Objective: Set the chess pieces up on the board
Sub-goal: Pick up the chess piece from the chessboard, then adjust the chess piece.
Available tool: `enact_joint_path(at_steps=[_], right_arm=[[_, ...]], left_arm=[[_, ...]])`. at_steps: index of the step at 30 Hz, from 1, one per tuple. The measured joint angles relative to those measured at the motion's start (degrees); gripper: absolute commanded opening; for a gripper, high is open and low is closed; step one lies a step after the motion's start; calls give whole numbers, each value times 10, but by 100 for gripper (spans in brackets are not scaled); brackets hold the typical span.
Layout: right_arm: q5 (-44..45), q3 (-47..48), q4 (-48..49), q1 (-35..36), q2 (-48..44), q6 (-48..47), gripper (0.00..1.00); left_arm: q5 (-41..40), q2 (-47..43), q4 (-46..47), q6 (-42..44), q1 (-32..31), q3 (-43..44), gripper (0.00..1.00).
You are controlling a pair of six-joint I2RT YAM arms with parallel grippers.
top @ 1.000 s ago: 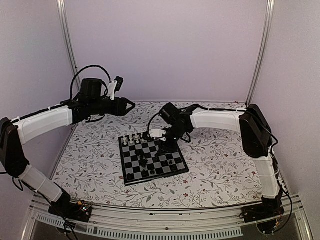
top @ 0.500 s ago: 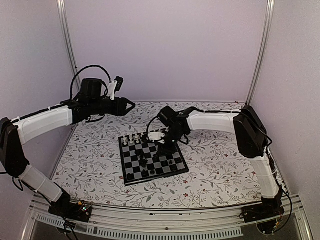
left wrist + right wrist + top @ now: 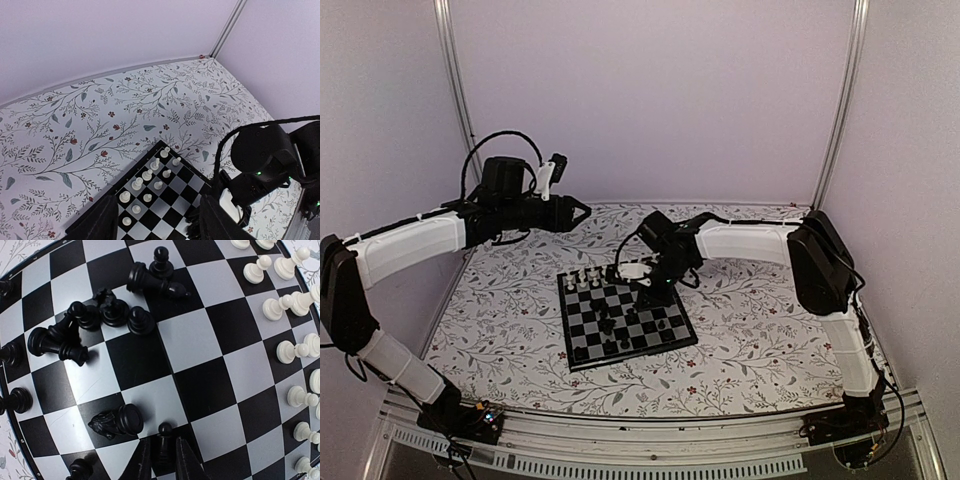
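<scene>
The board [image 3: 564, 322] lies mid-table. White chess pieces [image 3: 585, 279] stand in two rows along its far left edge. Black chess pieces [image 3: 611, 326] lie and stand scattered on the middle and near squares. My right gripper [image 3: 658, 291] is low over the board's right part. In the right wrist view it [image 3: 163, 446] is closing on an upright black pawn [image 3: 164, 431], next to a fallen black knight [image 3: 117, 421]. My left gripper [image 3: 582, 208] hangs high above the table's far left, open and empty. In the left wrist view it [image 3: 157, 220] looks down on the white rows [image 3: 147, 175].
A floral tabletop [image 3: 750, 310] surrounds the board. Pale walls and metal corner posts [image 3: 838, 110] enclose the back and sides. The right arm's black wrist and cable [image 3: 260, 160] fill the lower right of the left wrist view.
The right gripper has shifted slightly lower over the board, with the black pawn between its fingers. The left arm has not moved.
</scene>
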Motion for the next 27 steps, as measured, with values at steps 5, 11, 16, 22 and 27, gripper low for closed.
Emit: enact_joint_path(at_steps=[5, 11, 16, 22, 27], right_arm=[[-3, -13, 6, -3, -9, 3, 12], [-14, -49, 11, -9, -71, 10, 12], [-36, -61, 27, -16, -150, 21, 12], [-64, -64, 43, -20, -211, 38, 12], [-78, -70, 50, -22, -222, 49, 12]], left_arm=[[0, 7, 0, 0, 0, 0, 57], [10, 22, 0, -13, 0, 2, 59], [67, 43, 18, -76, 0, 3, 57], [151, 59, 127, -190, -7, -33, 56], [199, 63, 215, -275, -26, -83, 55]])
